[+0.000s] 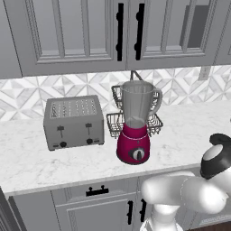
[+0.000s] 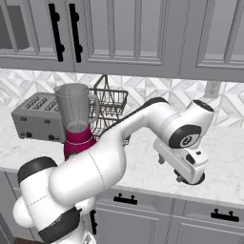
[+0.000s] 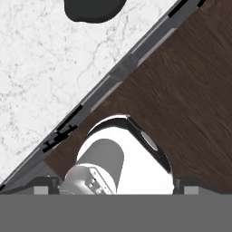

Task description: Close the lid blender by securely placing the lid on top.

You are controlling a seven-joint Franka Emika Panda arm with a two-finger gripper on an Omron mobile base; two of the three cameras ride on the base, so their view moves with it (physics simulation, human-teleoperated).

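Observation:
The blender (image 1: 134,135) stands on the marble counter (image 1: 40,158), its magenta base with a round dial under a clear greyish jar whose top is uncovered; it also shows as the blender (image 2: 76,121) behind my arm. The lid (image 3: 93,9), a flat black round cap, lies on the marble at the top edge of the hand view, apart from my fingers. My gripper (image 2: 192,179) hangs over the counter's front edge, well right of the blender, pointing down. It is open, its fingertips (image 3: 45,182) set wide with nothing between them.
A grey toaster (image 1: 74,122) sits left of the blender and a wire basket (image 1: 155,122) stands behind it. Cabinet doors (image 1: 90,31) hang above. Drawer fronts (image 2: 128,200) lie below the counter edge, with dark wood floor (image 3: 190,90) under the hand.

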